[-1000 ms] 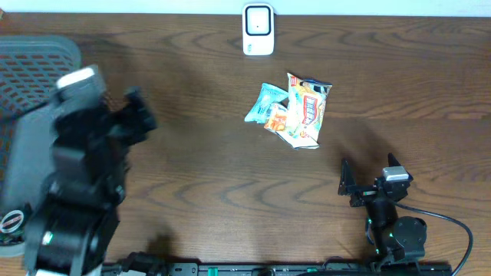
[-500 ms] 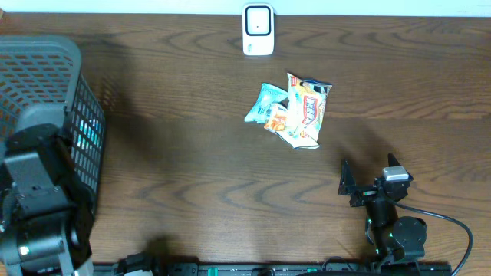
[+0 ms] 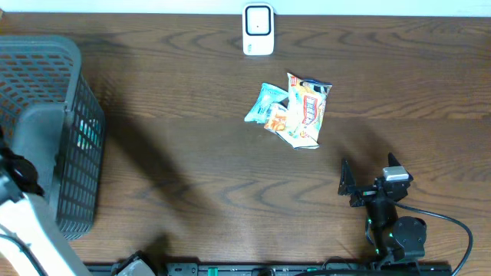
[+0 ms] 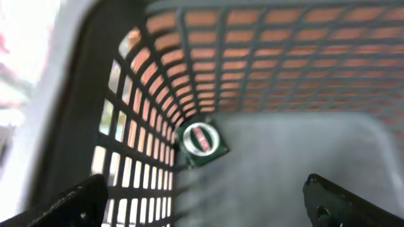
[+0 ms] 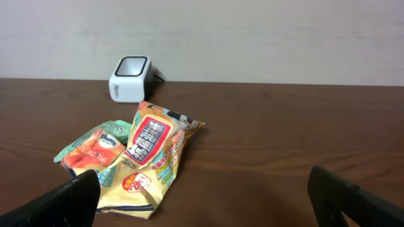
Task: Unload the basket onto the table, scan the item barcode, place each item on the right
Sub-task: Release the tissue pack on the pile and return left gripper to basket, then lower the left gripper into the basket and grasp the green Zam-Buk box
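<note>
The left gripper [image 4: 205,202] and right gripper [image 3: 370,182] gaped empty; the crinkly snack bag [image 3: 307,107] looked light, best pinched at its edge.

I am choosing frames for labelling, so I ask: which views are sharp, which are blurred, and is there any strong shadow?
Left wrist view: blurred, the basket mesh smeared and the small green packet inside it soft. Right wrist view: sharp on the snack packets and the scanner. Overhead view: sharp, with a broad soft shadow on the table beside the basket.

Dark wooden table [image 3: 192,153] (grain visible), plain pale wall [image 5: 252,31] behind
</note>
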Tool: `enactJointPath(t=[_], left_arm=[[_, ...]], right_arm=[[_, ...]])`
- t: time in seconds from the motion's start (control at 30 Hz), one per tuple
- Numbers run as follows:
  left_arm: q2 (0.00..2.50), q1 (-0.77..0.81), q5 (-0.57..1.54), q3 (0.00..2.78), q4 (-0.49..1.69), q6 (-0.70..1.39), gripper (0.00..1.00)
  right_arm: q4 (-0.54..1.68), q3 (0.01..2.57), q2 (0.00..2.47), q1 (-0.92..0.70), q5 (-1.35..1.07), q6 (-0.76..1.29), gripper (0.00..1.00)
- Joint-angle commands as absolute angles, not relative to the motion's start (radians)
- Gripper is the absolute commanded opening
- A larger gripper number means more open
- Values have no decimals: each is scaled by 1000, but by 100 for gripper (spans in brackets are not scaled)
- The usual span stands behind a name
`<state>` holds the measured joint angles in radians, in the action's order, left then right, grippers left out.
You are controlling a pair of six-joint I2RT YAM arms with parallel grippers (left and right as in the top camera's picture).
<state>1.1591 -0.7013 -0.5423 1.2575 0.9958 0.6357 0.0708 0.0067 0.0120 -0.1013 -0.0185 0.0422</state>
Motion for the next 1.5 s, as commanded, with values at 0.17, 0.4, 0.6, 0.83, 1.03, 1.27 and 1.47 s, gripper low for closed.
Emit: enactJointPath(t=[0.17, 0.4, 0.6, 0.83, 1.03, 1.27, 1.47], left_arm=[[1379, -827, -496, 1262, 1002, 767, 98], [1532, -837, -492, 1262, 968, 784, 98], [1639, -837, -486, 1262, 952, 784, 98], [1739, -842, -486, 1262, 927, 784, 98], [1793, -872, -486, 1262, 910, 784, 98], [1810, -934, -484, 1262, 856, 784, 98], [1811, -941, -430, 1249, 805, 784, 98]], right_arm=[[75, 6, 6, -109, -17, 55, 99], [75, 6, 6, -109, -17, 55, 99], [75, 6, 6, -109, -18, 55, 99], [75, 6, 6, -109, -18, 55, 99], [75, 6, 6, -109, -17, 55, 99], [75, 6, 6, -109, -17, 55, 99], [75, 6, 6, -109, -17, 55, 99]])
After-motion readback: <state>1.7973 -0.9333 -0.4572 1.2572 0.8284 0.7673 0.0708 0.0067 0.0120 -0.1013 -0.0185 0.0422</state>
